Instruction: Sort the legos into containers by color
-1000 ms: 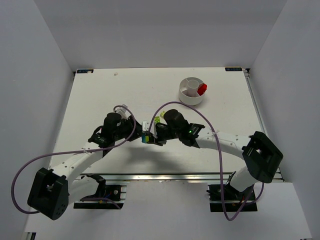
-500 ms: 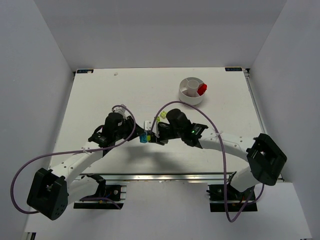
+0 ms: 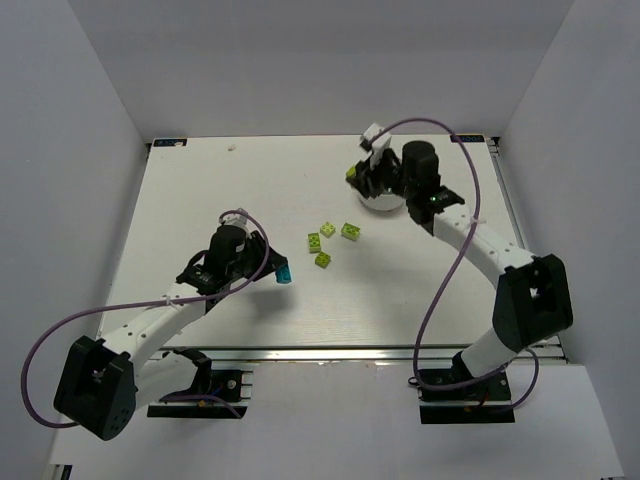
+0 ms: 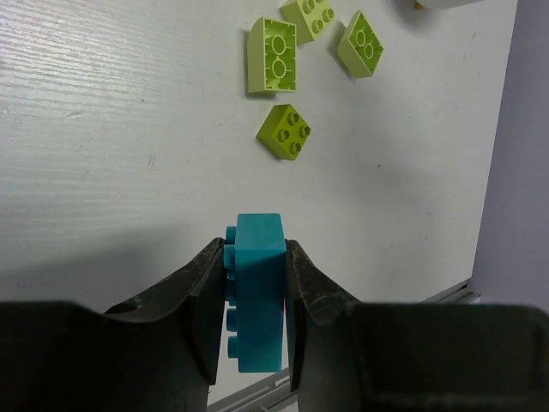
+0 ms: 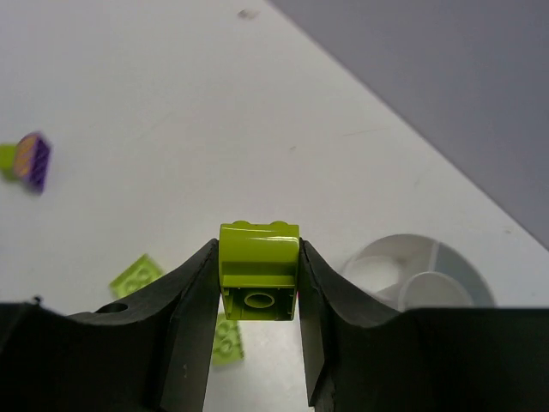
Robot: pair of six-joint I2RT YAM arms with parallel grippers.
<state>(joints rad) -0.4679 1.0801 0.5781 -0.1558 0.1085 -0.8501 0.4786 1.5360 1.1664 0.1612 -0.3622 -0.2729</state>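
A second ago the two grippers were nose to nose in the middle of the table (image 3: 200, 200), both on one small clump. Now the right arm has swung away to the far side, and the clump has come apart, one colour to each arm. The left arm has hardly shifted.

The right gripper (image 3: 358, 174) has its fingers pressed on either side of a lime brick (image 5: 259, 270), hollow underside facing its wrist camera. It hangs just beside the near-left rim of the white dish (image 3: 388, 204), not yet over it as far as I can judge. The left gripper (image 4: 255, 257) is clamped tight on a cyan brick (image 4: 257, 296) turned on its side, out over the table a little short of the loose lime bricks (image 3: 323, 260).

So the step in hand looks like delivery of the green piece. Next the right arm wants a short carry inward until the brick sits over one wedge, then a release. Which wedge is meant for green I cannot tell from here. The cyan one waits its turn.

The right arm is stretched long: elbow out near the right edge, forearm reaching up and leftward to the dish. The left arm is folded low, forearm angled toward centre. A purple brick (image 5: 34, 161) lies well apart in the right wrist view.
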